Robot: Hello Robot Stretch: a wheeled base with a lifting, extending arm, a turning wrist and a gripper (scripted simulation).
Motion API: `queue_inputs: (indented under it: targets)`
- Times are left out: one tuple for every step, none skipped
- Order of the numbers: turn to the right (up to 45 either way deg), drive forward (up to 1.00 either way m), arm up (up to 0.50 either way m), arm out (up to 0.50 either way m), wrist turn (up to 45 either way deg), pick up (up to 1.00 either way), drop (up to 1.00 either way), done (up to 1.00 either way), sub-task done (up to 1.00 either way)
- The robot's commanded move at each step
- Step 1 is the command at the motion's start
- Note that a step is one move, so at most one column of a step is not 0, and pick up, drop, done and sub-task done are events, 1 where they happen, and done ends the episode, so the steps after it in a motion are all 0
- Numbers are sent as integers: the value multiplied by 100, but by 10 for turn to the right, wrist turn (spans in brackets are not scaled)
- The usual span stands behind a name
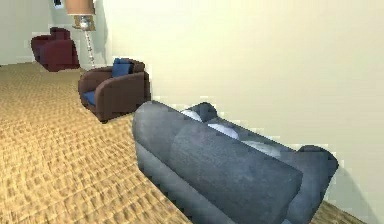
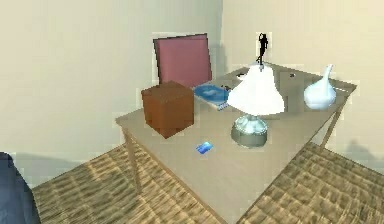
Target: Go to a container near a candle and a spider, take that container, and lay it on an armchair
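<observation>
Nothing of the robot's own body could be told from the forward view or the arm side view; no colour, shape, cable, screw or marking of it lay within either picture.

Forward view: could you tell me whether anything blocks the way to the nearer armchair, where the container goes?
Nothing visible does: bare floor leads to the armchair along the view's left; the blue-grey sofa stands beside that path.
</observation>
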Motion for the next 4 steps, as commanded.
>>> queue_inputs:
  targets:
    - [450,0,0,0,0,0,0,0,0]
    - [90,0,0,0,0,0,0,0,0]
    - [0,100,0,0,0,0,0,0,0]
    - [60,0,0,0,0,0,0,0,0]
